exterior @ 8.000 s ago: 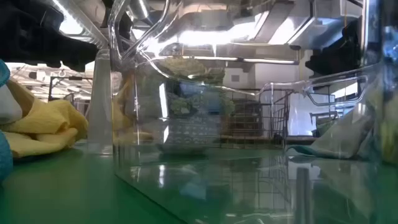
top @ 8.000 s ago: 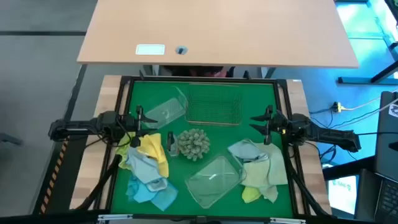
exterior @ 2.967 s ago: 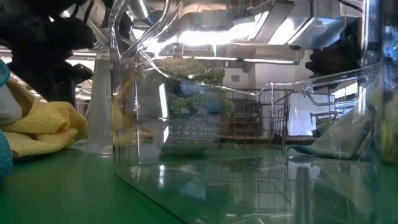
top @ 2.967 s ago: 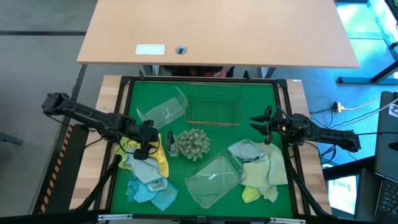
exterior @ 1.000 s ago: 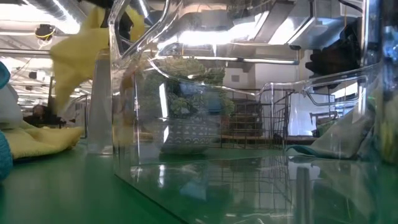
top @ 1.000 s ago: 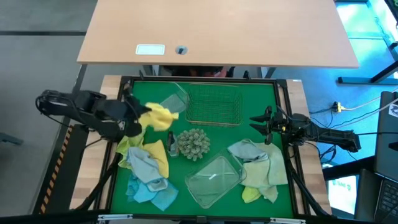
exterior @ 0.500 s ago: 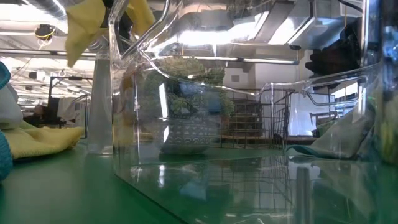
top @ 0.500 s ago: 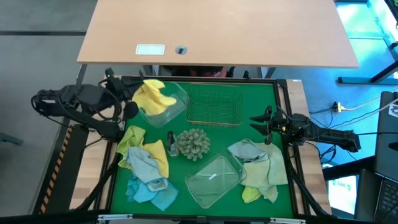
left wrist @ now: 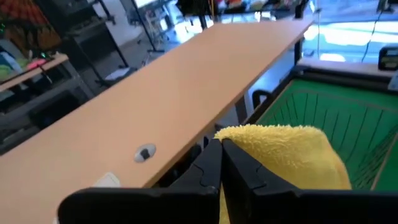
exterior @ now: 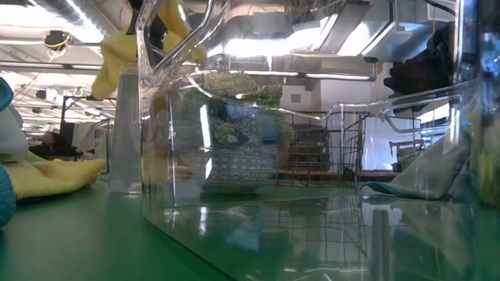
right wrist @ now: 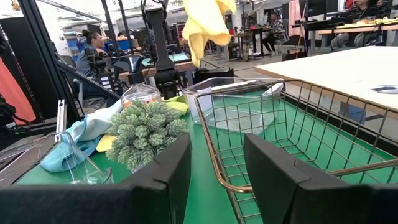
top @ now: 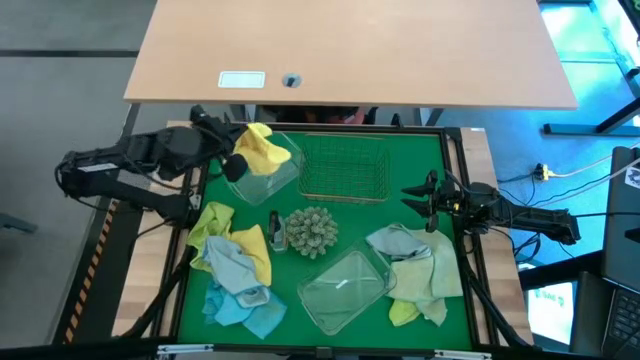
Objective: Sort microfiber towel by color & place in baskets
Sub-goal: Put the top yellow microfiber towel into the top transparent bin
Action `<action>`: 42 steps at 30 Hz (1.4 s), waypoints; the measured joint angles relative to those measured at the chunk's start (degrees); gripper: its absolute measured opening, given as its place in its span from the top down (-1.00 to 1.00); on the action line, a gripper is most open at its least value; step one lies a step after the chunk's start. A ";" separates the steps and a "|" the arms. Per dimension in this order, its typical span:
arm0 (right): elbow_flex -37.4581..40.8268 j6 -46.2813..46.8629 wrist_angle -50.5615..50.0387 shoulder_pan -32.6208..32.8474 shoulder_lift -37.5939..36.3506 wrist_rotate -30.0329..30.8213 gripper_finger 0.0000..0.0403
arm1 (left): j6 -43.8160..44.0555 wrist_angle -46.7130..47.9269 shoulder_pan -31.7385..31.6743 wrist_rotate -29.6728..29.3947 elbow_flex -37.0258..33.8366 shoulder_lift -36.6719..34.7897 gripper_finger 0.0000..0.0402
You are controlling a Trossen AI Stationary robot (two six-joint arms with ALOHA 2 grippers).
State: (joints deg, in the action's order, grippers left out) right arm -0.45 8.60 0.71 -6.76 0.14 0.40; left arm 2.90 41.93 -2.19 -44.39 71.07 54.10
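Observation:
A yellow towel (top: 264, 148) hangs in the air over the far clear tub (top: 270, 182), with my left gripper (top: 238, 156) shut on it. It also shows high in the right wrist view (right wrist: 205, 22) and in the low view (exterior: 117, 55). Beside that tub, on the green mat, stands the wire basket (top: 345, 165). Another clear tub (top: 345, 288) lies near the front. Yellow, lime and blue towels lie heaped at the left (top: 235, 265); pale green and blue ones at the right (top: 415, 270). My right gripper (top: 425, 200) waits open at the right, touching nothing. My left gripper pinches a bunched part of the yellow towel (left wrist: 249, 140) between its two shut fingers (left wrist: 211, 171); one layer or several, I cannot tell. The arm reaches in from the table's left. The towel hangs slack below the fingers, lifted clear of the tub and the mat.
A spiky grey-green ball (top: 312, 230) sits mid-table, with a small bottle (top: 275, 228) at its left. A light wooden desk (top: 350, 50) stands beyond the far edge. People and equipment show in the room behind (right wrist: 93, 43).
My left gripper, now shut, has carried the yellow towel up and toward the table's far edge, from beside the left towel heap to above the far clear tub. The towel has swung with it and hangs free. The heap has stayed where it was.

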 joint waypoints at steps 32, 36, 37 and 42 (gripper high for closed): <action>0.00 0.09 -0.01 0.00 -0.01 -0.01 0.27 | 1.16 19.09 -17.88 23.50 -0.04 22.23 1.00; 0.00 0.12 0.00 -0.02 0.00 0.00 0.27 | 1.03 19.03 -18.56 23.52 -0.04 24.38 1.00; 0.00 0.11 0.00 0.00 -0.01 -0.01 0.27 | 1.03 19.04 -18.60 23.52 -0.04 24.80 1.00; 0.00 0.13 0.00 0.00 0.00 -0.02 0.27 | 1.29 18.95 -19.12 23.52 -0.05 26.30 0.98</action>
State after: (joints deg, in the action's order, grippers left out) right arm -0.45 8.73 0.71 -6.77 0.14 0.38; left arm 4.19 60.88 -21.31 -20.86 71.02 80.40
